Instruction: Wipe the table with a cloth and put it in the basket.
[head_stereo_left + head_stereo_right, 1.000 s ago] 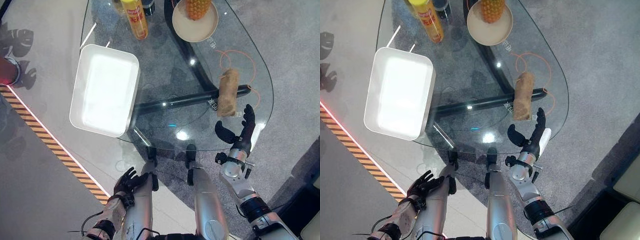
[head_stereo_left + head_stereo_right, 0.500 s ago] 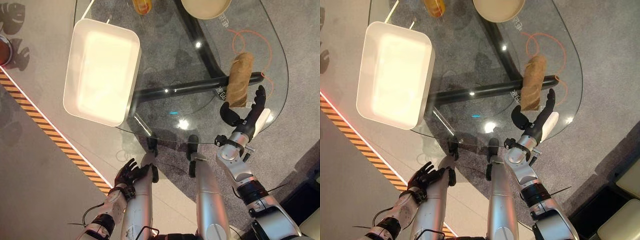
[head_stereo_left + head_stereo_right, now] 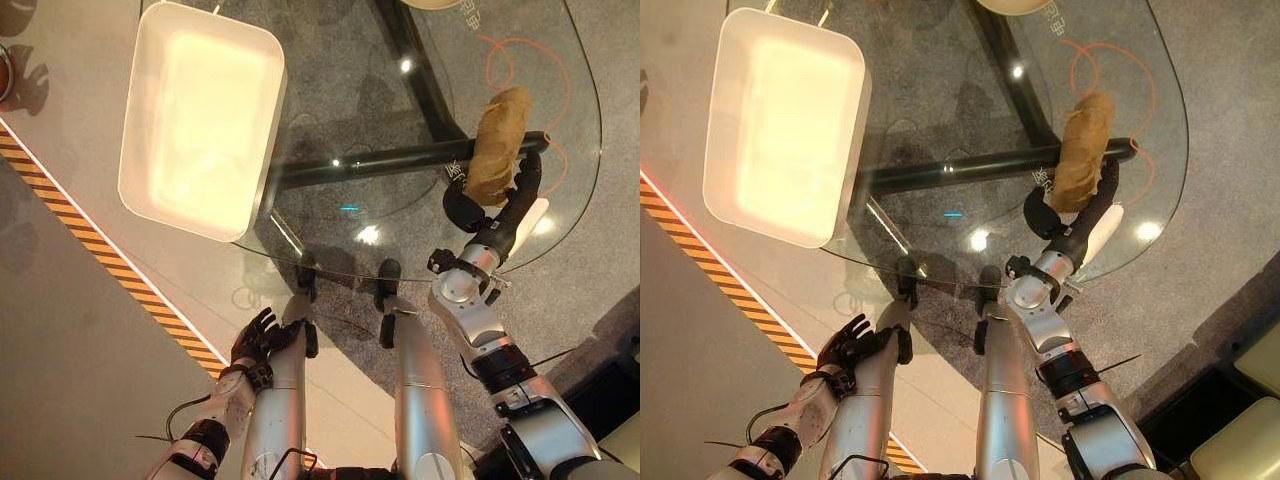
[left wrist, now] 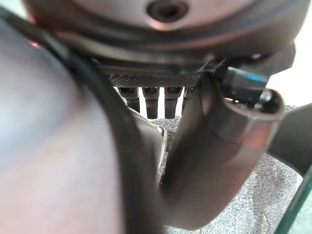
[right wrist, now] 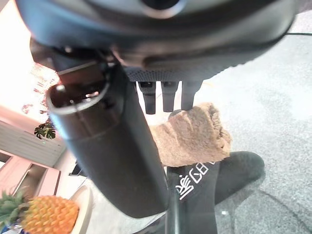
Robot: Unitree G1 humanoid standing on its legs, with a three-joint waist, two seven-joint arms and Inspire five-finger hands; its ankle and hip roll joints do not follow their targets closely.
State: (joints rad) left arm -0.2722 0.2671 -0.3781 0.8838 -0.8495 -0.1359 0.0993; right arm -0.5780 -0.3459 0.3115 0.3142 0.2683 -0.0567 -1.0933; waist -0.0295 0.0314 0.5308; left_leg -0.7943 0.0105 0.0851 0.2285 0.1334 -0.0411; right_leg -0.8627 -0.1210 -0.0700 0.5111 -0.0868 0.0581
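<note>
Glass table (image 3: 330, 120): clear top, dark tube frame beneath
White basket (image 3: 200, 118): on the table's left part, well apart from the cloth
Right hand (image 3: 500, 215): at the cloth's near end, fingers straight alongside it, thumb apart, not closed round it
Left hand (image 3: 262, 340): low beside the table, fingers relaxed, holding nothing
Tan cloth (image 3: 1083, 150): rolled, lying on the table's right side
</note>
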